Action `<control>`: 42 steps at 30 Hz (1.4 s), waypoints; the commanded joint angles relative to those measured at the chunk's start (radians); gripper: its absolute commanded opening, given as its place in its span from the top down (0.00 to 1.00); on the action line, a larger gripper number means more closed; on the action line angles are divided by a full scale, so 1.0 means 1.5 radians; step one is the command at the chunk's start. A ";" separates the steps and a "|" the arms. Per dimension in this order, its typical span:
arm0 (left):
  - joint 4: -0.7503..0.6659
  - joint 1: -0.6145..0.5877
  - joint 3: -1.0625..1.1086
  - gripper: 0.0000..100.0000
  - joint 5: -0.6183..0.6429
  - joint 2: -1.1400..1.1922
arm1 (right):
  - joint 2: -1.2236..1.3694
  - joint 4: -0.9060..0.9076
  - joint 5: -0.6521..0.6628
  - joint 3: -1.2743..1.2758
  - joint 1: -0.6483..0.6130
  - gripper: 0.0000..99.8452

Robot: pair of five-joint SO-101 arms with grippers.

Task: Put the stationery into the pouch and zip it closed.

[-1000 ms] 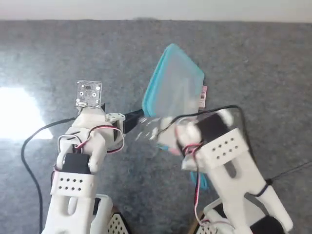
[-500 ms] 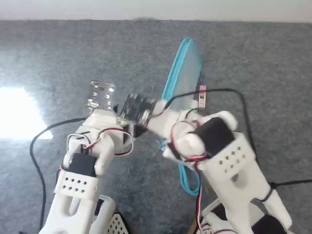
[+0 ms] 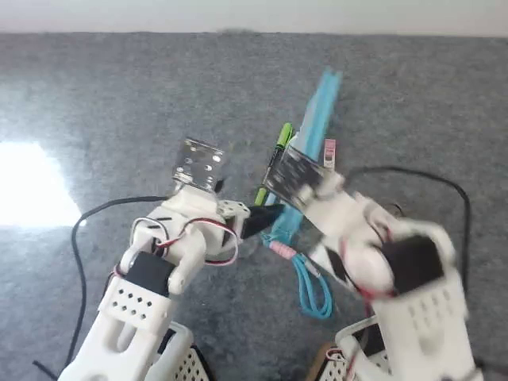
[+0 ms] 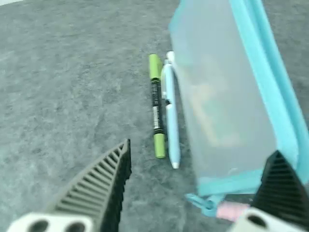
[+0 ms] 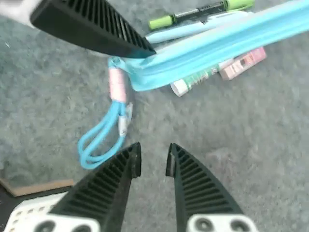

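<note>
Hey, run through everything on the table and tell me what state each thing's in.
pouch: standing up on its long edge; zip open or shut, cannot tell.
green marker: lying on the table, outside the pouch.
blue pen: lying beside the marker, outside.
pink piece: lying at the pouch's other side.
left gripper: open wide, one finger at the pouch's end.
right gripper: slightly open, empty.

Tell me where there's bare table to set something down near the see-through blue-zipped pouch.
In the high view, bare grey table lies left of the green marker and light blue pen, and again right of the see-through blue-zipped pouch, past the small pink item. It's crowded at the pouch's near end, around the left gripper, right gripper and blue strap loop.
</note>
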 commanded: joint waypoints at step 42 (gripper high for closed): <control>-0.007 -0.838 0.019 0.60 -0.281 0.003 | 0.380 -0.448 -0.259 0.170 -0.308 0.80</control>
